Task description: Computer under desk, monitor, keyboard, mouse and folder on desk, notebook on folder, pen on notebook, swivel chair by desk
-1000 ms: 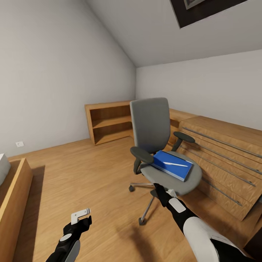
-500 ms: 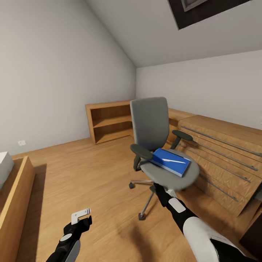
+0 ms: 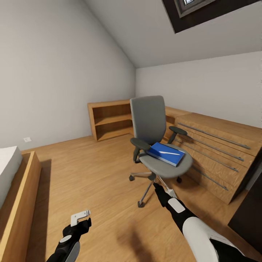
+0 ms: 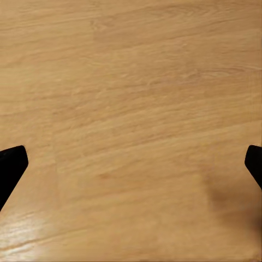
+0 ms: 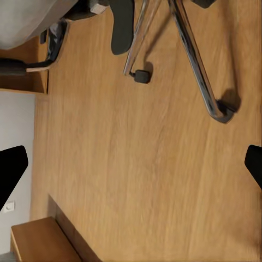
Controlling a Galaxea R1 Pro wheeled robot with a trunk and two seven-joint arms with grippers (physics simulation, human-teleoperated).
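A: What do we count around the chair (image 3: 156, 145)?

B: One chair, mid-floor. On its seat we see one blue folder (image 3: 165, 153) with one pen (image 3: 171, 153) lying across it. Behind the chair is one open shelf (image 3: 111, 120), to its right one long drawer chest (image 3: 214, 153), and off to its left one bed (image 3: 14, 189).

A: And our grippers?

B: Two. The left gripper (image 4: 131, 164) hangs over bare floor (image 4: 131, 98), fingers wide apart with nothing between them. The right gripper (image 5: 131, 164) is just as wide and empty, just short of the chair's base.

A: What do the wrist views add?

B: The right wrist view shows the chrome legs and a castor (image 5: 143, 76) from close by; the head view shows the seat's load.
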